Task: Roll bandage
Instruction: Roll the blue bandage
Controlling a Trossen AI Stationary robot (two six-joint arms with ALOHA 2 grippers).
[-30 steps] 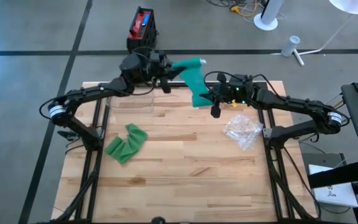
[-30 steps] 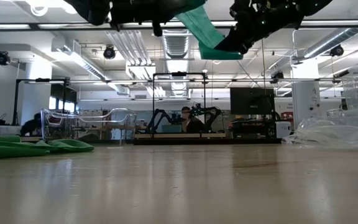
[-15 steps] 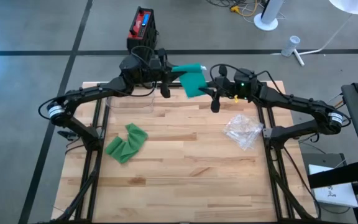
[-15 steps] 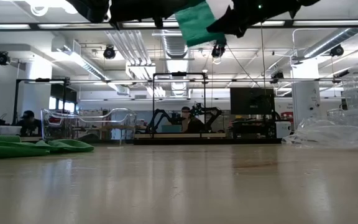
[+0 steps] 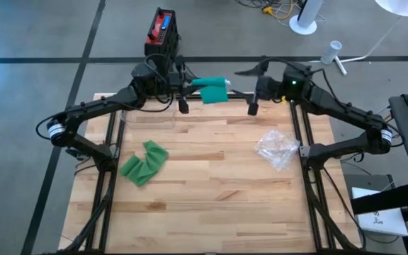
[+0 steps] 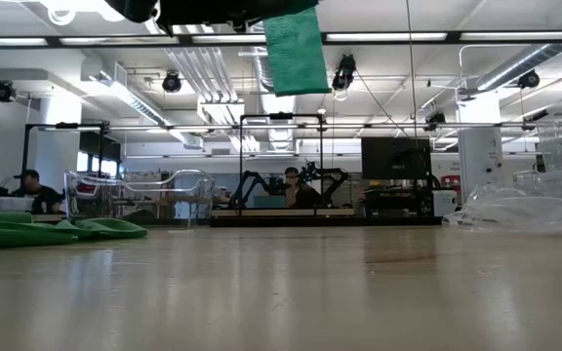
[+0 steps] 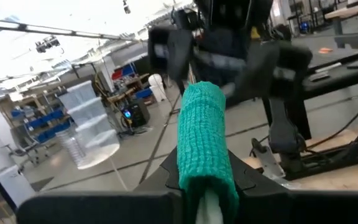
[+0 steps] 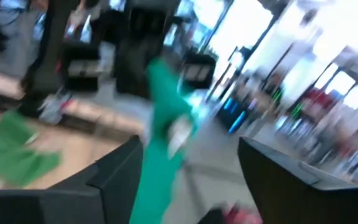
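Note:
A green bandage roll (image 5: 210,91) hangs high over the table's far edge, with my left gripper (image 5: 181,89) shut on its left end. In the left wrist view the roll (image 7: 201,143) sticks out ahead of the fingers. A short loose tail (image 6: 296,54) hangs below it. My right gripper (image 5: 252,89) stands open just right of the roll and touches nothing. In its wrist view the bandage (image 8: 163,137) shows beyond the spread fingers. A second green bandage (image 5: 144,161) lies crumpled on the table's left side. My left gripper pinches the roll's end nearest the wrist, where a white core (image 7: 210,208) shows between the two fingers. The fingers come level from the table's left and lie along the roll. The roll is lifted clear of the table and points toward the right gripper, its tail slack.
A crumpled clear plastic bag (image 5: 276,149) lies on the table's right side. A clear container (image 5: 147,113) stands at the far left, under the left arm. The bare wooden tabletop (image 5: 211,191) lies toward the near edge. People sit in the room behind (image 6: 291,185).
My right gripper has opened and let go of the bandage's free end, then drawn back up toward the far right. The strip, earlier stretched down from the roll to that gripper, has shortened to a short tail hanging below the roll. The left gripper has stayed shut on the roll.

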